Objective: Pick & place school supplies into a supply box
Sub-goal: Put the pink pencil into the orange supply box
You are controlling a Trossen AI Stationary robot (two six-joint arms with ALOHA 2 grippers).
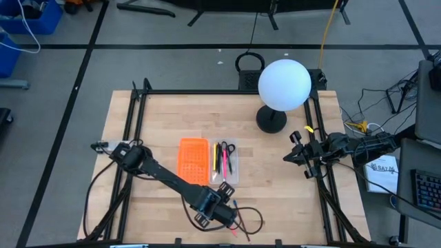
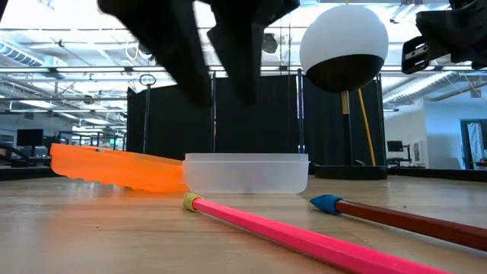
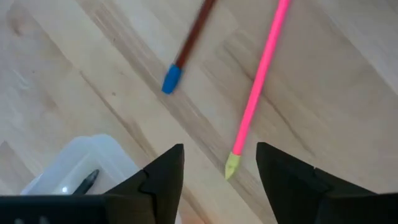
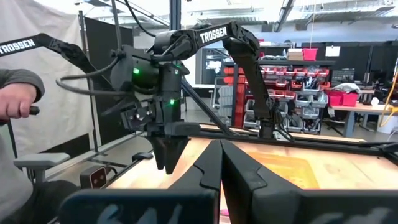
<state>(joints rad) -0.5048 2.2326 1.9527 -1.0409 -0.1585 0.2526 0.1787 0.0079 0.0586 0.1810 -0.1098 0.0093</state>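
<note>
The supply box lies open on the table: its orange grid half (image 1: 193,160) beside its clear tray (image 1: 224,164), which holds pens and the black-handled scissors (image 1: 229,147). A pink pencil (image 3: 261,74) and a brown pencil with a blue cap (image 3: 171,78) lie flat on the wood near the tray's near end. My left gripper (image 3: 221,168) hovers open above the pink pencil's yellowish end (image 3: 232,165), with a finger on either side of it and clear of the table in the low view (image 2: 221,84). My right gripper (image 1: 292,154) waits shut at the table's right side.
A white globe lamp (image 1: 284,84) stands on a black base at the far right of the table. Black cables (image 1: 251,222) loop by the near edge beside the left gripper. A person's hand on a handle (image 4: 15,102) shows beyond the table.
</note>
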